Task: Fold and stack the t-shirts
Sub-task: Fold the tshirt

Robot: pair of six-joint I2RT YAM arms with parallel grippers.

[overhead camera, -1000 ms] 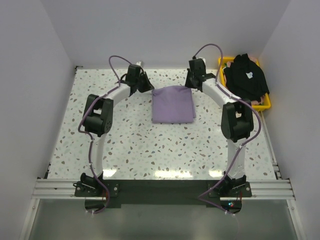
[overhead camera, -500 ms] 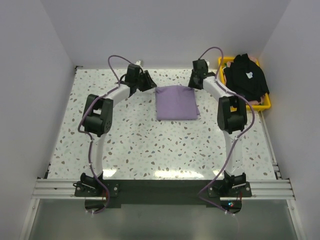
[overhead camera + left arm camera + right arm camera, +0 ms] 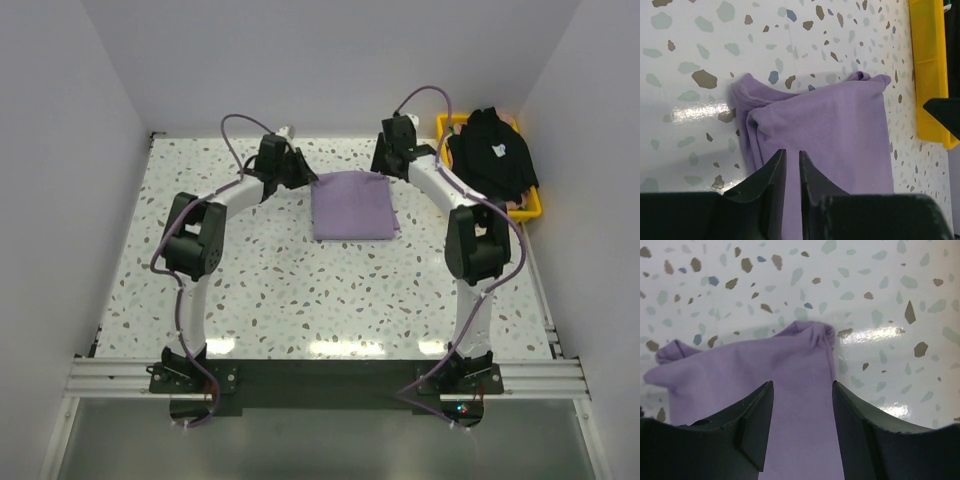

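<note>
Viewing the table (image 3: pixel 300 290) from above, I read the scene left to right.

(a) The left gripper (image 3: pixel 792 155) sits at the far left corner of the lavender t-shirt (image 3: pixel 352 205). Its fingers stand a narrow slit apart, with nothing between them. I cannot tell whether their tips touch the cloth.

(b) The lavender t-shirt lies flat as a folded rectangle in the far middle of the table, its two far corners slightly bunched.

(c) The right gripper (image 3: pixel 802 387) sits at the shirt's far right corner. Its fingers are about half open above the cloth and grip nothing.

(d) The black t-shirt (image 3: pixel 495 155) is heaped in the yellow basket (image 3: pixel 535 208) at the table's far right corner, its small white mark facing up.
</note>
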